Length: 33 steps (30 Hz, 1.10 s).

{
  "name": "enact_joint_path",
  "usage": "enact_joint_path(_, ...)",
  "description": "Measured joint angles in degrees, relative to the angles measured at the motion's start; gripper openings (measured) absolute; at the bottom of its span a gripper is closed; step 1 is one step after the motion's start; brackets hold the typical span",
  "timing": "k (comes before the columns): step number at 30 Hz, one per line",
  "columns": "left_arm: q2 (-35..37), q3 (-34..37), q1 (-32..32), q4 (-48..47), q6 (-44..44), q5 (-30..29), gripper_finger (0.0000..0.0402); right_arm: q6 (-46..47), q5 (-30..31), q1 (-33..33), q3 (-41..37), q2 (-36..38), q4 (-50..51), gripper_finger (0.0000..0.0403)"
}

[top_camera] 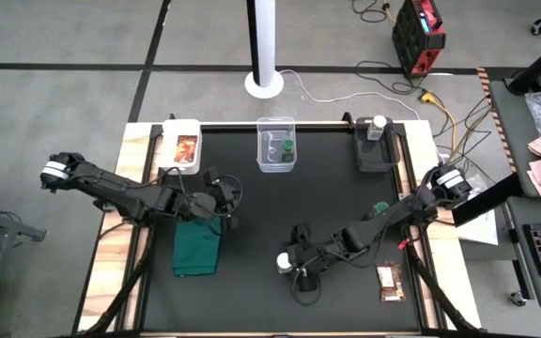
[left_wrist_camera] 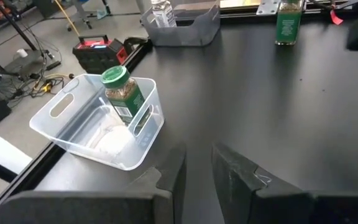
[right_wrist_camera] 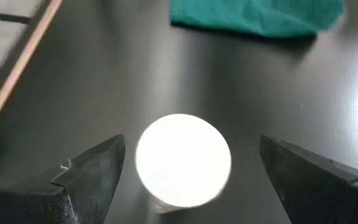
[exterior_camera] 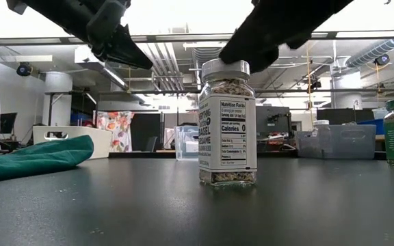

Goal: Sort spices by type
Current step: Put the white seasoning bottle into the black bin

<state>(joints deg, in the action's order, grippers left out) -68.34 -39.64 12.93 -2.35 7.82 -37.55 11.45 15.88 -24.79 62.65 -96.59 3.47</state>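
The right gripper hangs directly above the clear white-lidded glass spice jar, fingers spread wide to either side of its lid, untouched; the jar stands upright near the crumpled dark green cloth

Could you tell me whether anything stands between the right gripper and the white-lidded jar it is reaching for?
Nothing visible does. The right gripper hangs open directly above the white-lidded jar, one finger on each side of the lid, with only bare table around the jar. The green cloth lies off to the side, clear of it.
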Motion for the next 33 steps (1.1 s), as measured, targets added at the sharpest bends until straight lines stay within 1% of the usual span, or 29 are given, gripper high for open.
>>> enact_joint_path(5, 0.00, 0.00, 0.00, 1.22, -2.02, 0.03, 0.0059, 1.84, -0.04, 1.19, -0.04, -0.62, 0.24, 0.0364)
enact_joint_path(15, 0.00, 0.00, 0.00, 3.47, -6.56, 0.30, 0.0059, 2.65, -1.33, 1.19, -0.04, -0.78, 0.01, 0.0364)
enact_joint_path(17, 0.00, 0.00, -0.02, 3.98, -7.49, 1.54, 0.0059, 2.85, -1.33, 1.21, -0.04, -0.96, -0.01, 0.0363)
enact_joint_path(19, -0.01, 0.00, -0.03, 4.33, -8.39, 4.39, 0.0059, 3.01, -1.33, 1.21, -0.04, -1.11, 0.04, 0.0359)
enact_joint_path(21, -0.02, 0.00, -0.02, 4.43, -9.36, 7.56, 0.0059, 2.95, -1.33, 1.21, -0.04, -1.12, 0.02, 0.0344)
enact_joint_path(24, -0.07, 0.00, 0.00, 6.43, -9.67, 10.46, 0.0059, 2.12, -1.33, 1.21, -0.04, -1.12, 0.03, 0.0304)
enact_joint_path(27, -0.07, 0.00, -0.01, 7.11, -9.69, 13.20, 0.0059, 0.87, -1.33, 1.21, -0.04, -1.12, 0.02, 0.0249)
enact_joint_path(29, -0.07, 0.00, -0.07, 7.39, -9.78, 16.98, 0.0061, -0.28, -1.37, 1.21, -0.04, -1.12, 0.00, 0.0206)
enact_joint_path(30, -0.07, 0.00, -0.06, 7.90, -9.86, 19.33, 0.0063, -0.96, -1.44, 1.19, -0.04, -1.02, 0.01, 0.0196)
enact_joint_path(33, -0.32, 0.02, 0.04, 10.66, -10.62, 22.99, 0.0075, -3.50, -2.76, 1.20, -0.09, 0.02, 1.20, 0.0195)
